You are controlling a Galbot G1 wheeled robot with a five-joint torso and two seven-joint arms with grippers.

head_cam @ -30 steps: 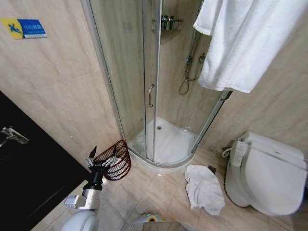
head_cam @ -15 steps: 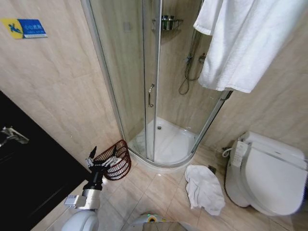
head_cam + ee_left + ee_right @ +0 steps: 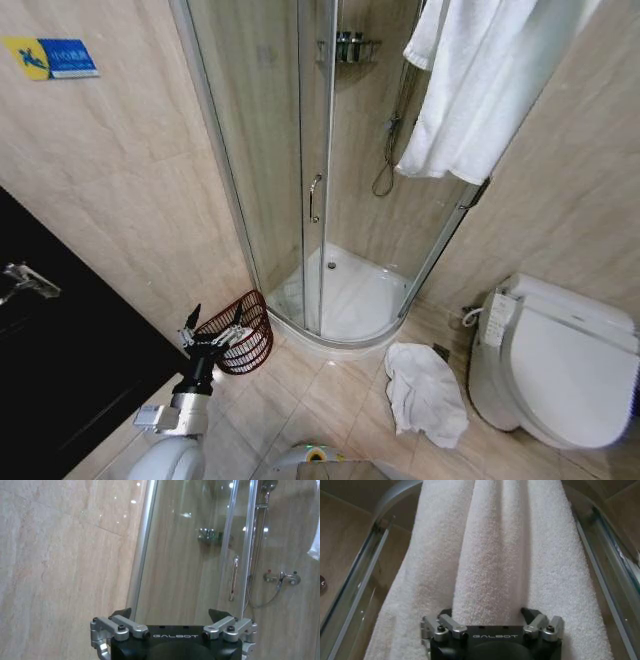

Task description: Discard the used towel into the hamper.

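Note:
A white towel (image 3: 480, 80) hangs high at the right, in front of the shower enclosure's corner. In the right wrist view, a thick fold of this towel (image 3: 490, 555) sits between the fingers of my right gripper (image 3: 486, 610), which are pressed into it. A second white towel (image 3: 425, 390) lies crumpled on the floor tiles beside the toilet. The hamper (image 3: 243, 335), a dark reddish open-weave basket, stands on the floor at the lower left by the shower base. My left gripper (image 3: 213, 333) is just in front of its rim. The left gripper (image 3: 170, 613) is open and holds nothing.
A glass shower enclosure (image 3: 280, 150) with a curved base fills the middle. A white toilet (image 3: 560, 370) stands at the right. A dark door stands at the left. Open floor tiles lie between the hamper and the crumpled towel.
The hanging towel has shifted left and up, and its lower edge now sits higher and narrower. The left arm, the hamper and the floor towel have not moved.

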